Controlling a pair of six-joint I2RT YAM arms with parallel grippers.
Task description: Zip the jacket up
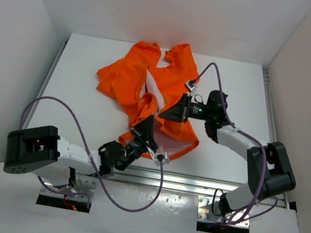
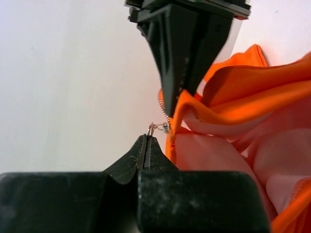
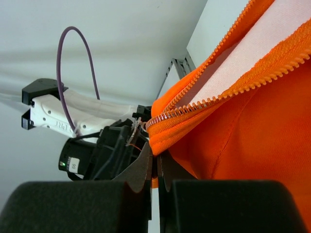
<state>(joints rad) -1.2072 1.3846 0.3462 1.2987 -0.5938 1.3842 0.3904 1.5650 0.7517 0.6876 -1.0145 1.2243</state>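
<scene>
Left wrist view: the left pincer (image 2: 147, 141) is fully closed, tips pinching the metal zipper pull (image 2: 158, 127); the right pincer (image 3: 156, 158) is clamped shut on the hem of the jacket (image 1: 123, 78) just beside it. The jacket lies crumpled on the counter (image 1: 75, 97), centre to far, bright orange, front open, pale lining exposed. The zipper track (image 3: 209, 101) runs from both pincers toward the far collar, so the pull likely travels along that axis.

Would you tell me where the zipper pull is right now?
In the left wrist view, the zipper pull sits pinched by the left gripper, at the orange edge of the jacket, directly below the right gripper.
</scene>
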